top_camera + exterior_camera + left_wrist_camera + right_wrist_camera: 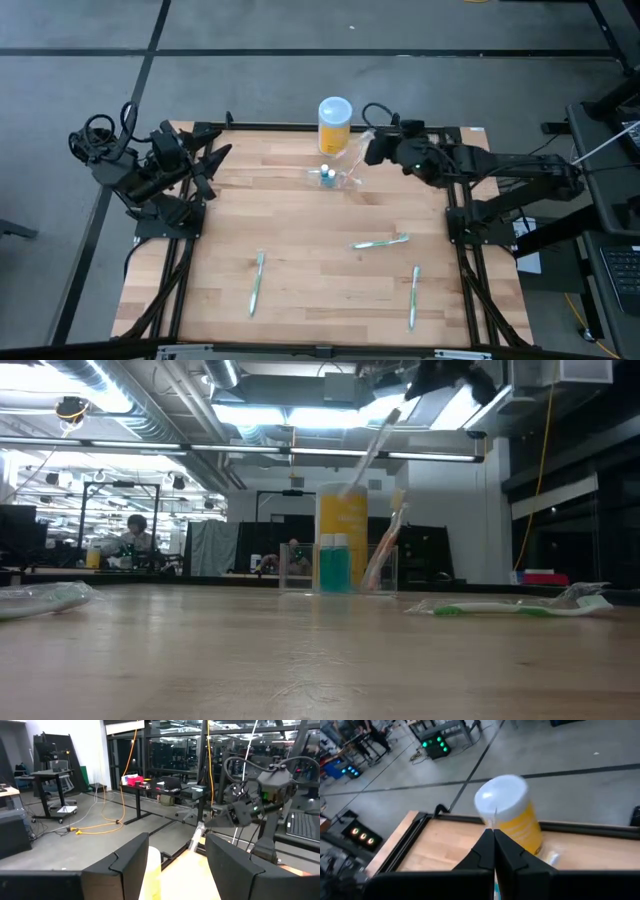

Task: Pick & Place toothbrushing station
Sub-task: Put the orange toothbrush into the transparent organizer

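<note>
The clear toothbrushing station (335, 178) stands on the wood at the table's far middle, in front of a yellow white-lidded container (335, 122). In the low view the station (340, 565) holds teal items and a leaning pinkish brush. My right gripper (372, 150) is above and to the right of the station, shut on a wrapped toothbrush (357, 162) that slants down toward it. My left gripper (215, 160) is open and empty at the table's far left. Three wrapped toothbrushes (256, 282) (380, 241) (414, 296) lie flat on the near half of the table. My right gripper pinches the wrapped toothbrush by its upper end (397, 412) between its two shut fingers (485, 851). It comes from the table's right, high above the wood. The toothbrush hangs slanting down and left toward the station (372, 450). I cannot tell whether its lower end is inside.
The yellow container (509, 815) stands just behind the station near the table's far edge. The arm bases and black frame rails run along the left and right edges. Bare wood lies between the station and the loose toothbrushes.
</note>
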Tool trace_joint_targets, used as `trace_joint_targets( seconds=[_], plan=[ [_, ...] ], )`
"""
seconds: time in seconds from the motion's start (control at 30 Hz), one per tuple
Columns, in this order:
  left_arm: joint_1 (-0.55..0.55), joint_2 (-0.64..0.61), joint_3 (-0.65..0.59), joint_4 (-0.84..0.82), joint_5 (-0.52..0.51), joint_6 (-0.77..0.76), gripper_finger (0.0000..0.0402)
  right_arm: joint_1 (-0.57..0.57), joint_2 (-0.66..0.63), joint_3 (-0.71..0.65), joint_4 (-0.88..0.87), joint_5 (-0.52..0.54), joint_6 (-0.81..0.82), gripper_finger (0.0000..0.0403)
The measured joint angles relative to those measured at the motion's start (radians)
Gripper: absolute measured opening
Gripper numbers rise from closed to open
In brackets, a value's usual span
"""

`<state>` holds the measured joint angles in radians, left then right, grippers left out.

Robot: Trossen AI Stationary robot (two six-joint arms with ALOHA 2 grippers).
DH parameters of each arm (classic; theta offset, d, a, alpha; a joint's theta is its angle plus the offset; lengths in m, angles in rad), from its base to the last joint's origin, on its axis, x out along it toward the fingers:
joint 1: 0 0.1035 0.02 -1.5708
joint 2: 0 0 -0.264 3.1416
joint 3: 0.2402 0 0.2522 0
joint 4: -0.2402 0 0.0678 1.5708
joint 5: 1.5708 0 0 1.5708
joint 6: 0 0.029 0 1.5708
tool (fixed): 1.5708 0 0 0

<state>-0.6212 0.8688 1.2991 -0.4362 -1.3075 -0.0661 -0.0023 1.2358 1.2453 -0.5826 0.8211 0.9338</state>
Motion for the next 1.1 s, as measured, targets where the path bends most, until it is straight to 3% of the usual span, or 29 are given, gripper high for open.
trace_joint_targets(
  seconds=[0.4,0.53,1.1],
  plan=[
    [0.0,0.003,0.0,0.0,0.019,-0.017,0.0194,0.016,0.129,0.0,0.077,-0.051,0.027,0.0],
    [0.0,0.003,0.0,0.0,0.031,-0.017,0.0194,0.028,0.132,0.0,0.138,-0.038,0.008,0.0],
    [0.0,0.012,0.0,0.0,0.079,-0.025,0.0194,0.025,0.146,0.0,0.114,-0.046,0.001,0.0]
  ],
)
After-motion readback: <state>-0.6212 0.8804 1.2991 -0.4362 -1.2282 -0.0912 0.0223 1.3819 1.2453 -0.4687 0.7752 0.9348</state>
